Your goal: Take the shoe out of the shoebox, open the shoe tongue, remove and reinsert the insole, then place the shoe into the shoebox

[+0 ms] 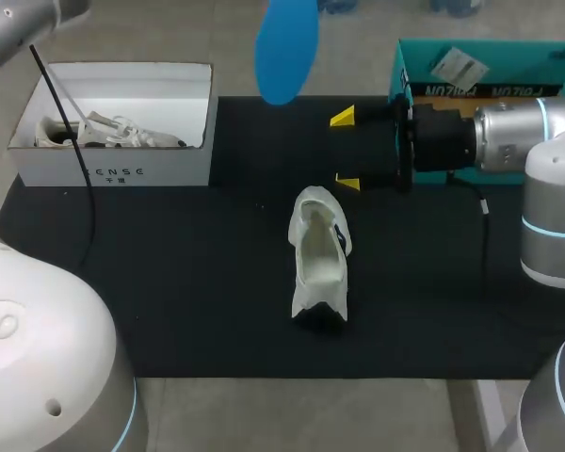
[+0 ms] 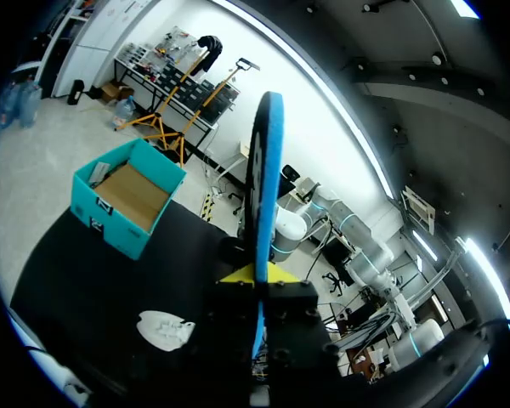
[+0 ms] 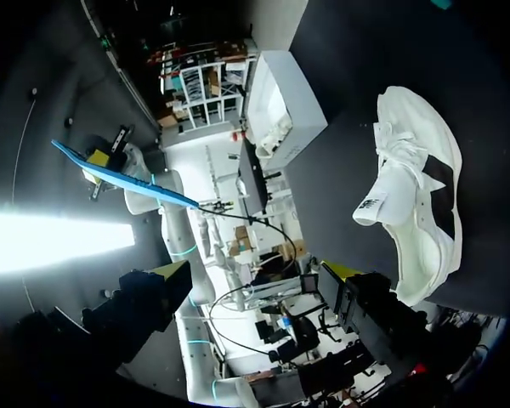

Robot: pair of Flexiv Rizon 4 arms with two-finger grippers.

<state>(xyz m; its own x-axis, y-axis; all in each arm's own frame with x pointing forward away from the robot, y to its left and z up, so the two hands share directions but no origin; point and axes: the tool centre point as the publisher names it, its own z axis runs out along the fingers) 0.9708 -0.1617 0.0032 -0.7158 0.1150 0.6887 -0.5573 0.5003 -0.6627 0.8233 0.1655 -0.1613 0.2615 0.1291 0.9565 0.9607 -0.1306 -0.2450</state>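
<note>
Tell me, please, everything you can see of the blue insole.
The blue insole is a thin, flat, foot-shaped sheet with a rounded end, bright blue on one face and dark with white markings on the other, and it looks like foam. It is out of the white shoe and held in the air over the far side of the black table top. The left hand clamps one end between its fingers. The rest stands out past the tips, seen edge-on from that wrist. Nothing else touches it.

Our left gripper (image 2: 259,276) sits high, clamped on the blue insole (image 2: 264,170); our right gripper (image 1: 346,151) hovers level, fingers spread.
</note>
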